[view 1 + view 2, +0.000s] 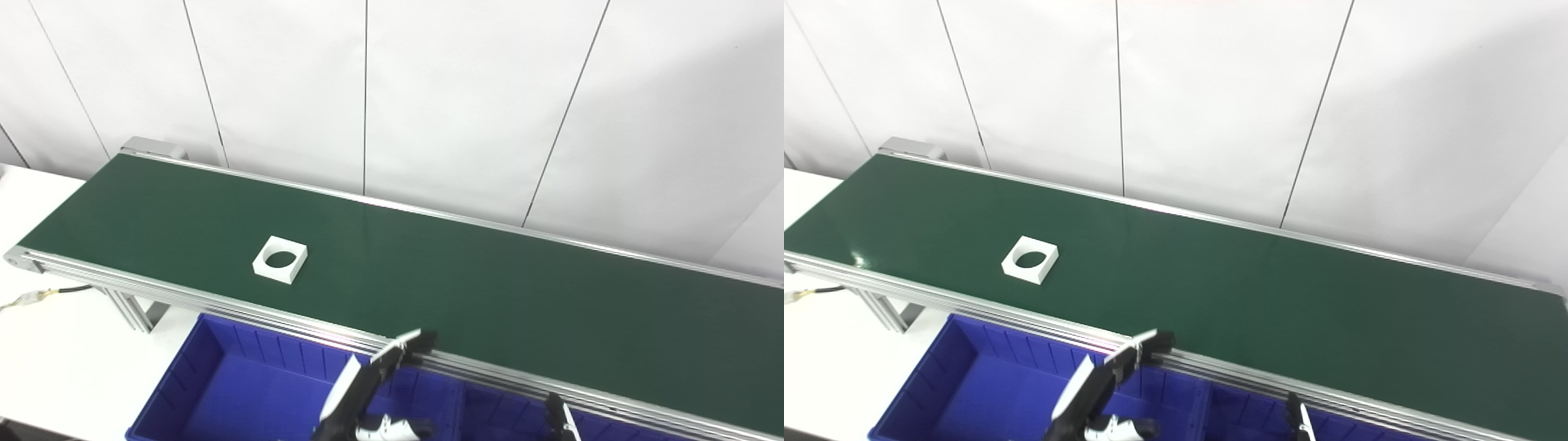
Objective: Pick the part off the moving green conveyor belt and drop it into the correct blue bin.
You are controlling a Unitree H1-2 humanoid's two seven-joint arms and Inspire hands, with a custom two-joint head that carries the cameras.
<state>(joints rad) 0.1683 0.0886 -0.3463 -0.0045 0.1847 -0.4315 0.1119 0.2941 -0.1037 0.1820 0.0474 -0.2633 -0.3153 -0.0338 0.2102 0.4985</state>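
i'm at the pick: part (280, 260) lies left of centre on the belt (490, 288); left hand (373, 386), empty, fingers spread, must reach up-left; right hand (560, 419) unclear.

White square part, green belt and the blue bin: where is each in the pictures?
white square part (280, 260): left eye view, on its front-left rim.
green belt (490, 288): left eye view, bare middle surface.
blue bin (986, 392): right eye view, bare floor.

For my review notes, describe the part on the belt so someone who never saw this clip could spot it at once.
Start at the long green conveyor belt running across the picture in front of the white wall. Towards its left end, nearer the front rail, lies the white square part, flat on the belt. It is the only object on the belt, and a large round hole goes through its middle.
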